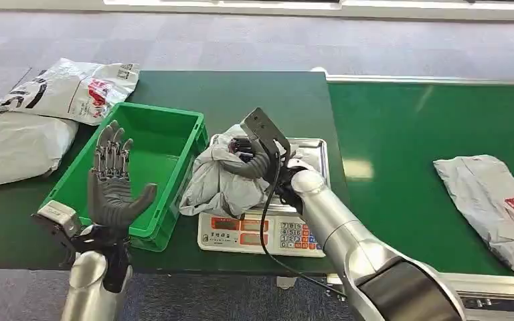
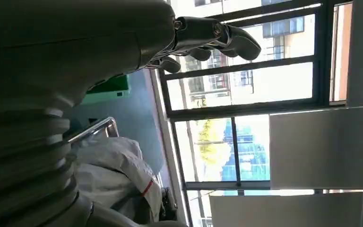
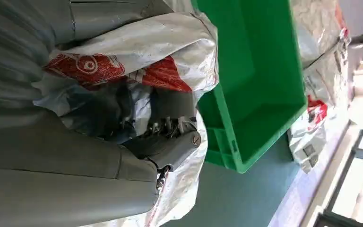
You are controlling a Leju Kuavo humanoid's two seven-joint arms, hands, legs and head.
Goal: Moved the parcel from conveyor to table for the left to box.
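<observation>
Dark green worktop (image 1: 241, 93) on a grey carpeted floor, adjoining a brighter green conveyor (image 1: 401, 134) on the robot's right. A green box (image 1: 148, 148) stands on the worktop, just left of a scale (image 1: 262, 235) with a steel pan and keypad.

Right hand (image 1: 251, 157): fingers closed on a crumpled grey parcel (image 1: 217, 182), which rests on the scale pan, its edge touching the box's near-right corner. The right wrist view shows the dark fingers (image 3: 168, 130) sunk into the parcel's folds, red print on the plastic, and the box just beside it.

Left hand (image 1: 112, 184): raised upright over the near-left corner of the box, fingers spread and extended, holding nothing. In the left wrist view the fingertips (image 2: 217, 40) stand against a window.

A second grey parcel (image 1: 495, 204) lies flat on the conveyor, well apart from the scale. Two white bags (image 1: 73, 87) with red and black print lie on the far-left end of the worktop, beside the box.
</observation>
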